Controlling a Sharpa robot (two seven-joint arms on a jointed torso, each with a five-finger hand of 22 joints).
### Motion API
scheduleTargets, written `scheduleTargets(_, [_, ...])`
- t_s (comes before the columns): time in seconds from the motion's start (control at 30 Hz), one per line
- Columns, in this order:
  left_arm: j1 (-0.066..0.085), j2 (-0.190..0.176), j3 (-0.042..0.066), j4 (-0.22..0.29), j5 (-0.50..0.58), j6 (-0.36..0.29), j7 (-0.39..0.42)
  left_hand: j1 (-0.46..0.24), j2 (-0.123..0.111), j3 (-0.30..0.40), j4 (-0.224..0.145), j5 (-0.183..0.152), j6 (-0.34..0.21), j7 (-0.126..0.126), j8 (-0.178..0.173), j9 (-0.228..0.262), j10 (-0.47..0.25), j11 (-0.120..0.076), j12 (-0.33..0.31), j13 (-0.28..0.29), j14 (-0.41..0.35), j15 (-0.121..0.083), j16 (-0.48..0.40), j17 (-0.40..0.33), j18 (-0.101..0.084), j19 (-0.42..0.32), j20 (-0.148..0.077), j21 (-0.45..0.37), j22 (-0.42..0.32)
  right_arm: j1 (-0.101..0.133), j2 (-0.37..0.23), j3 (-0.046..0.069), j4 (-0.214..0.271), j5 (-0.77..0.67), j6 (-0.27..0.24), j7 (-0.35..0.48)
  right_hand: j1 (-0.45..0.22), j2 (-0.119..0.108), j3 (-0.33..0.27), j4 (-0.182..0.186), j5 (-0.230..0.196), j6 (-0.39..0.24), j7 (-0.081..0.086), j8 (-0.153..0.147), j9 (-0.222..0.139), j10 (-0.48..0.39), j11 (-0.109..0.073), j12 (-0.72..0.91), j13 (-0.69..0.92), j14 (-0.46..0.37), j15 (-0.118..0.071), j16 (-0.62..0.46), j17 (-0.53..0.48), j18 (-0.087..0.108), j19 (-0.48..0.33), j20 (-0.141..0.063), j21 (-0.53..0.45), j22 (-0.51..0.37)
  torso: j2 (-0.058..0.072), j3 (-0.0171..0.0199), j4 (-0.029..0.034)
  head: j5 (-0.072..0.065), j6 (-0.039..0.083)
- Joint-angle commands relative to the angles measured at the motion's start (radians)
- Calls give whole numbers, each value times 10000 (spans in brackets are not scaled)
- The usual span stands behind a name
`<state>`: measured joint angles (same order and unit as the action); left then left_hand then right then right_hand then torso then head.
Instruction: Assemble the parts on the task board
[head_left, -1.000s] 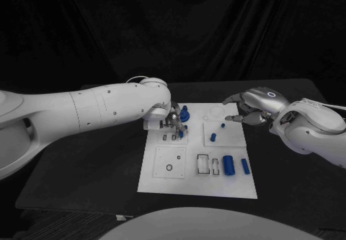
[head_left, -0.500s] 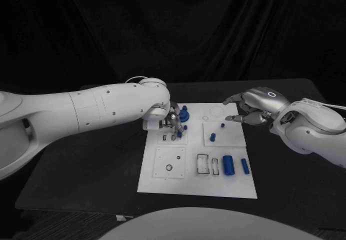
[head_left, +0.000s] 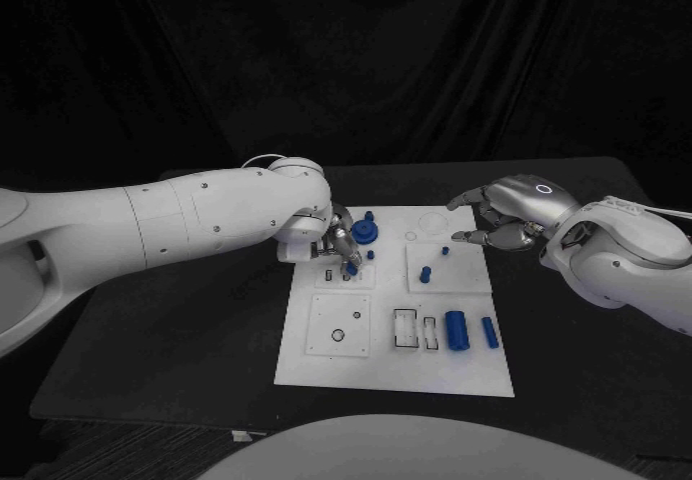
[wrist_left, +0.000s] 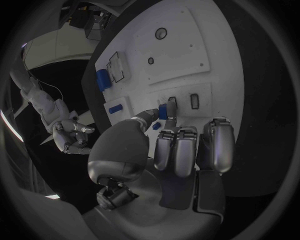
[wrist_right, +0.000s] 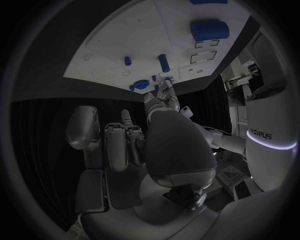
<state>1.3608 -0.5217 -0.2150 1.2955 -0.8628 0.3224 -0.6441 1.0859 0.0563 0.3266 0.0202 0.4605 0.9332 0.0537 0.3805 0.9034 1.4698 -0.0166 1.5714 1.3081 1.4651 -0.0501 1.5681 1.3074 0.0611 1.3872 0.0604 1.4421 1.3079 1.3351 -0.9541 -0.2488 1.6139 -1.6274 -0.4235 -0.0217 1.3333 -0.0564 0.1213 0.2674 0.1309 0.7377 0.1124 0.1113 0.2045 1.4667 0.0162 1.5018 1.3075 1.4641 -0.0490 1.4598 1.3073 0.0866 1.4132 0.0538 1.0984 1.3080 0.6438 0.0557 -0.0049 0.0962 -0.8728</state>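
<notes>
The left robot hand (head_left: 339, 243) hovers over the far-left corner of the task board (head_left: 397, 375), and in its wrist view its thumb and a finger (wrist_left: 145, 118) pinch a small blue part (wrist_left: 164, 110) just above the white plate. Beside that part lie two small dark rectangular slots (wrist_left: 194, 100) in the board's surface, one almost under the blue piece and one a little farther along. The part appears to be held upright, its long axis pointing down toward the board, so the coming move likely turns on lining it up over the nearer slot and pressing straight down. A larger blue knob-shaped part (head_left: 365, 231) stands on the board just beyond the left robot hand.

The right robot hand (head_left: 498, 220) hangs near the board's far-right edge, fingers curled loosely apart with nothing seen in them. It is well apart from the slots, so the left robot hand is plainly the nearer one for this insertion.

Elsewhere on the board, a short blue peg (head_left: 427, 272) stands in the middle-right panel, and a blue cylinder (head_left: 456, 331) lies with a slimmer blue pin (head_left: 490, 333) toward the near-right corner. The board rests on the black tabletop (head_left: 173, 330).
</notes>
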Motion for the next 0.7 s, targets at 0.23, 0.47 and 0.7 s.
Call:
scheduleTargets(0.23, [-13, -439, 8, 469, 18, -565, -205, -289, -51, 650, -325, -18, 135, -41, -33, 128, 1010, 4, -6, 2627, 1057, -94, 27, 2634, -48, 52, -54, -63, 858, -26, -65, 7, 3, -69, 191, -302, -11, 106, -23, -55, 51, 85, -1, -15, -20, 289, -44, -84, 1734, 715, -50, -129, 1438, 90, -99, 23, -156, 1283, -13, 1, 0, 93, 2])
scheduleTargets(0.47, [-12, -578, 9, 672, 19, -998, -458, -535, -236, 1008, -376, -68, 385, -121, -67, 275, 1010, -90, -6, 2627, 1057, -189, 27, 2634, -80, 226, -137, 1, 980, -67, -65, 6, 0, -69, 256, -318, -16, 114, -31, -58, 49, 92, -1, -23, -30, 259, -45, -120, 1695, 703, -51, -178, 1394, 100, -116, 22, -225, 1261, -22, 1, 4, 93, 2])
scheduleTargets(0.7, [-12, -666, 8, 807, 185, -1212, -607, -636, -232, 1113, -339, -71, 470, -144, -102, 303, 1010, -115, -6, 2627, 1057, -217, 27, 2634, -89, 273, -167, 13, 1006, -87, -85, 6, 11, -69, 328, -357, -16, 114, -31, -58, 49, 92, -1, -23, -30, 259, -45, -120, 1695, 703, -51, -178, 1394, 100, -116, 22, -225, 1261, -40, 13, 4, 111, 2])
